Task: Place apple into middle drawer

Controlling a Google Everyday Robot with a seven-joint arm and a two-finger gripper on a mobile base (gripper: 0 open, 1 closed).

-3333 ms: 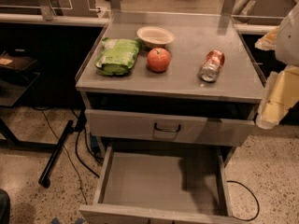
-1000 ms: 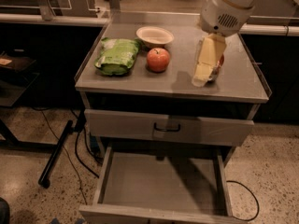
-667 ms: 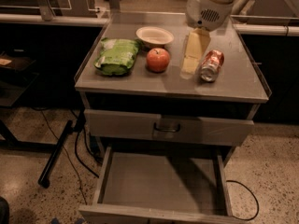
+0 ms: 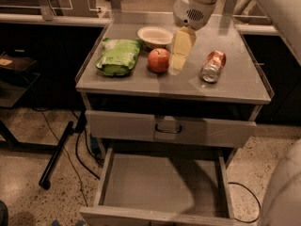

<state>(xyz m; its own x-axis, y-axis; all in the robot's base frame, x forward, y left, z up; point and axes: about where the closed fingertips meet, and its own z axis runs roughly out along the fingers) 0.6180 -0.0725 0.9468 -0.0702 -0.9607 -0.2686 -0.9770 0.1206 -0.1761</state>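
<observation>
End effector (image 4: 176,68) closer (beside one apple (image 4: 159,60))

On the grey surface (image 4: 235,87) a crumpled green bag (image 4: 117,56) lay at the left, and a shallow white bowl (image 4: 155,36) stood behind and to its right. A red-and-silver soda can (image 4: 213,66) lay on its side towards the right. The hand (image 4: 178,62) hung above the surface between bowl and can. Below, a closed drawer front (image 4: 122,125) bore a dark loop handle (image 4: 168,128). A black bar (image 4: 56,155) and cables (image 4: 81,150) lay on the speckled floor (image 4: 28,178).
</observation>
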